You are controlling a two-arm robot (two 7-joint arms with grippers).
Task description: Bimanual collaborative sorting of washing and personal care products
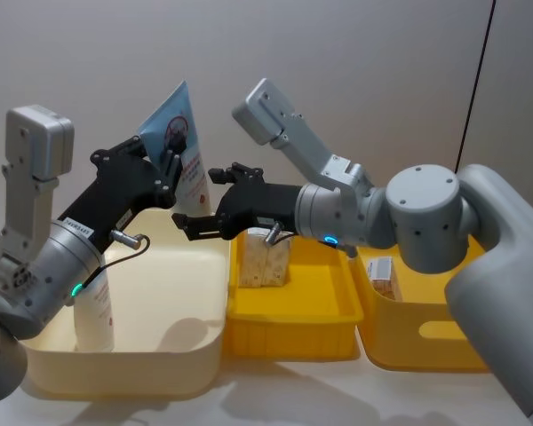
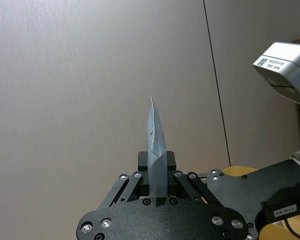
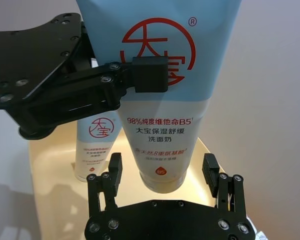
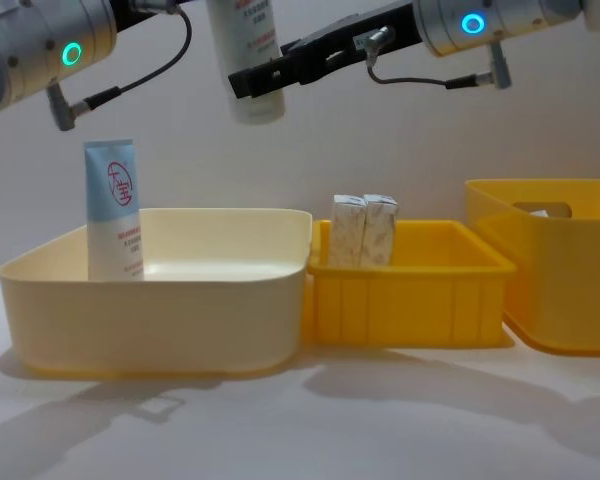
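We are holding a light-blue-and-white squeeze tube (image 1: 181, 146) up in the air above the cream bin (image 1: 173, 355), cap end down and crimped end up. Our left gripper (image 1: 171, 174) is clamped onto the tube's blue upper part — in the left wrist view the tube's thin edge (image 2: 157, 160) is sitting pinched between the two black fingers. Our right gripper (image 3: 162, 170) is reaching in from the side of the small yellow bin (image 1: 289, 328) toward the tube's white lower end; its fingers are spread wide, one on each side of the cap end, and neither pad is touching the tube (image 3: 162, 100) in the right wrist view. In the chest view the tube's lower end (image 4: 246, 60) is hanging well above the cream bin's rim (image 4: 160, 290), with the right gripper (image 4: 270, 72) level with it.

A second squeeze tube (image 1: 95, 311) is standing upright inside the cream bin, against the wall farthest from the small yellow bin. Two beige-patterned cartons (image 1: 265, 259) are standing side by side, touching, in the small yellow bin just beside the cream bin. Beyond that bin from the cream one, a larger yellow bin (image 1: 426, 342) is holding another small carton (image 1: 384, 275). All three bins are sitting on the tabletop (image 4: 380, 420).
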